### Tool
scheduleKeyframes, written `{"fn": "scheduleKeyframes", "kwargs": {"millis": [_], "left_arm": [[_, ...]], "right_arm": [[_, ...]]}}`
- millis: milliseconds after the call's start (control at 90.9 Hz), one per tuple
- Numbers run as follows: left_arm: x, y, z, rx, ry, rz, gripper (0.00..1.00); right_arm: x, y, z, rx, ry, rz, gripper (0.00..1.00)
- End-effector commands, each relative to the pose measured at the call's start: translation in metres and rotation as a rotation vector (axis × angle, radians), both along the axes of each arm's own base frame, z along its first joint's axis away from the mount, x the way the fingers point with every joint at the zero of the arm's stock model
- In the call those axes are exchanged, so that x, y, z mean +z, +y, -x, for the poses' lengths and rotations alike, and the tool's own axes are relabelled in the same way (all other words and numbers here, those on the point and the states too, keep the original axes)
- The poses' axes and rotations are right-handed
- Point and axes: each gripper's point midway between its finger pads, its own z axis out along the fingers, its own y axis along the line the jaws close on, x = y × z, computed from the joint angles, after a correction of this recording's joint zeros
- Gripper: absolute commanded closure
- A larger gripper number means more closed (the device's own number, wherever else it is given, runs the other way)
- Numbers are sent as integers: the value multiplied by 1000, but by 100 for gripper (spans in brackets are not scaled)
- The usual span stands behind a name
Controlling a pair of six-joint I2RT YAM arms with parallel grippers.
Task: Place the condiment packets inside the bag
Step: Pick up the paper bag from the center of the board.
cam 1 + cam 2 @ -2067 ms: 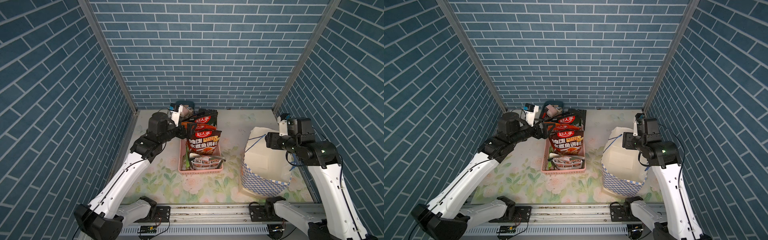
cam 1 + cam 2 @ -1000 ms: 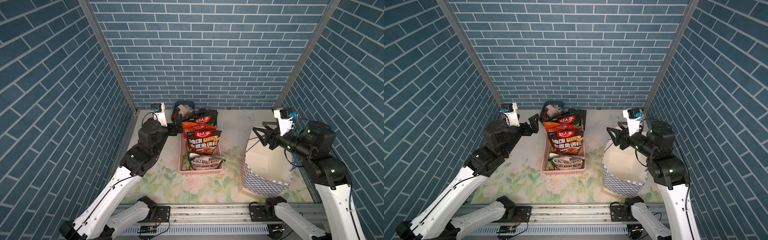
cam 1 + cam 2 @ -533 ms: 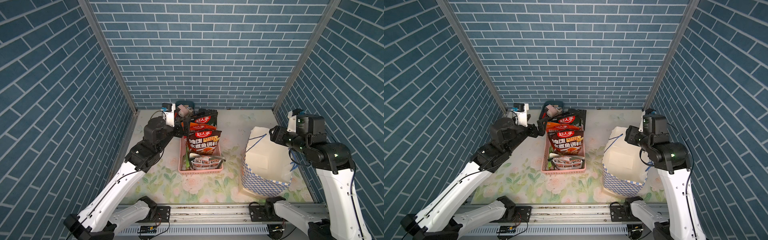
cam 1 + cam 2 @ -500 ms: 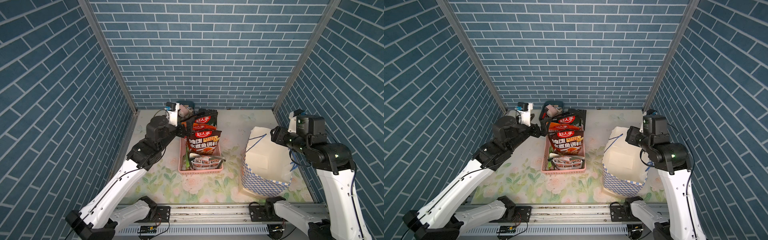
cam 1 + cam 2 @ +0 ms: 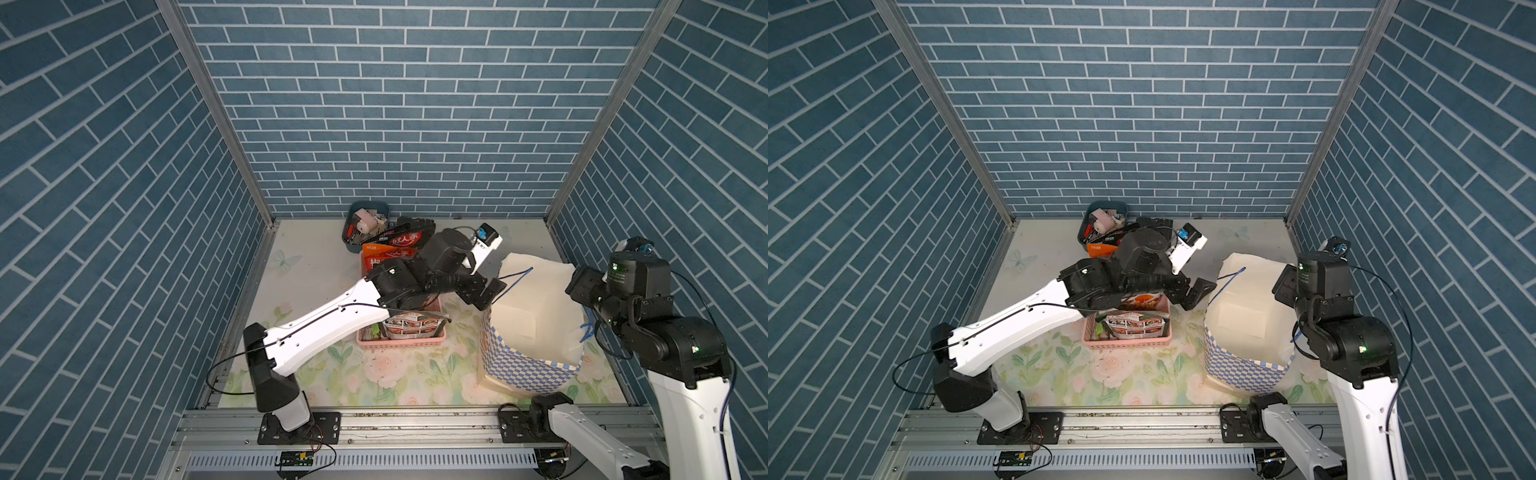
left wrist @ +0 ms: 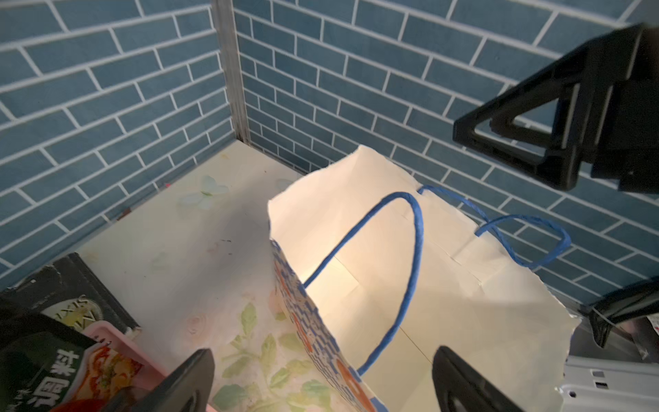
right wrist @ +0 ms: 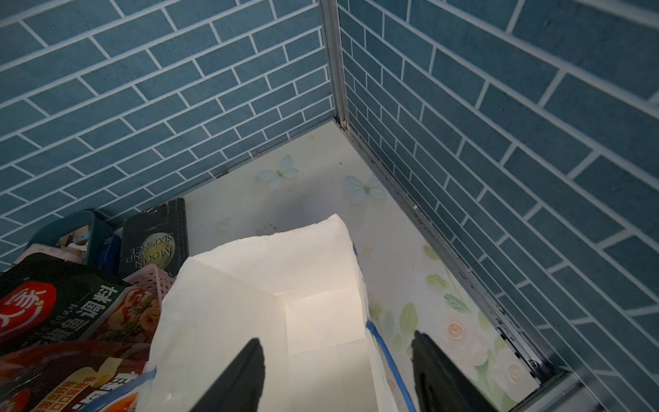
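The left gripper [image 5: 484, 291], jaws spread wide and holding nothing, hangs at the rim of the bag [image 5: 523, 365] on the side facing the basket. The left wrist view shows its fingers [image 6: 192, 378] standing either side of the checkered wall and of one blue cord handle [image 6: 410, 249]. Whether they touch the paper cannot be told.

From the left of the cell, the left arm [image 5: 332, 320] stretches over the flowered table cover [image 5: 374, 374] and across the pink basket [image 5: 399, 343], hiding its middle. The condiment packets [image 5: 411, 326] lie in that basket, one with a food photo at the front end. An orange-red packet [image 5: 386, 255] and a black packet [image 5: 409, 239] sit at the back. The black packet leans just beside the teal bin [image 5: 370, 203] by the rear wall. A black book [image 7: 153, 239] lies flat near the bin.

To the right of the basket, in both top views, the bag stands upright with its mouth open and its plain white inside lit. At its far rim the right gripper [image 7: 337, 339] is also parted. Its fingers [image 7: 242, 374] stand either side of the bag's wall and the other cord, pinching neither.
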Motion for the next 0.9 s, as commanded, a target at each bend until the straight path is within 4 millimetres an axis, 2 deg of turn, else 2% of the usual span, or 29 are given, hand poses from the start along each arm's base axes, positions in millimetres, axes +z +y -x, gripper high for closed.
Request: {"fn": "scheduleKeyframes", "kwargs": {"millis": [0, 220, 374, 550, 759, 891], "left_arm": [[-28, -5, 4, 45, 60, -133, 1], [-65, -17, -9, 117, 117, -259, 5], [-74, -29, -15, 134, 130, -251, 9], [-81, -35, -18, 142, 148, -259, 23], [-79, -32, -23, 177, 145, -262, 48], [-83, -32, -25, 184, 151, -271, 49]], "right_arm": [[6, -6, 3, -44, -56, -14, 32], [4, -5, 6, -38, -80, -29, 32], [2, -5, 6, -35, -87, -33, 32], [1, -6, 8, -40, -88, -28, 33], [-2, -7, 9, -40, -95, -30, 33], [-3, -6, 7, -35, -98, -33, 33]]}}
